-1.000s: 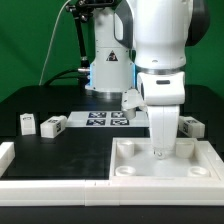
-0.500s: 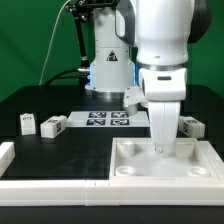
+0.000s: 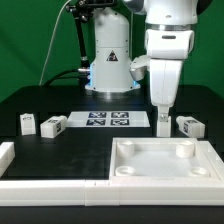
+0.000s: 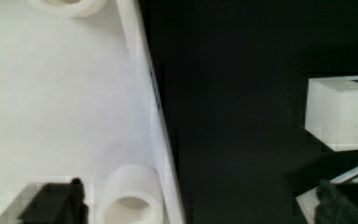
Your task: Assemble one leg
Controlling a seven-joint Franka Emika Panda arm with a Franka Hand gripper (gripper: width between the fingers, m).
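Hanging above the far rim of the large white square plastic plate [image 3: 160,182], the arm's two-finger gripper [image 3: 161,125] is lifted clear of the plate, with free air under its tips. In the wrist view the plate's straight raised edge [image 4: 151,110] separates white plastic from the black table. One round corner socket [image 4: 130,203] lies close to a dark finger [image 4: 51,204], and a second socket [image 4: 69,5] sits farther along that edge. The fingers stand wide apart and nothing is between them.

The plate lies at the near side of the matte black table [image 3: 60,150], toward the exterior view's right. Beside it, on the exterior view's left, a low white rail [image 3: 50,182] borders a bare black stretch. Farther back lies the flat white marker board [image 3: 106,120], and behind it stands the arm's white base [image 3: 108,60] against a green backdrop [image 3: 25,40].

A small white stubby plastic leg [image 3: 189,126] with a black-and-white tag rests on the table just beyond the plate's far edge. It is just beside the gripper on the exterior view's right and apart from the fingers. The wrist view shows it as a white block [image 4: 345,125] off the plate. Two more such legs [image 3: 27,123] lie well apart from the gripper on the exterior view's left. A blurred dark shape at the corner of the wrist view is the gripper's other finger.
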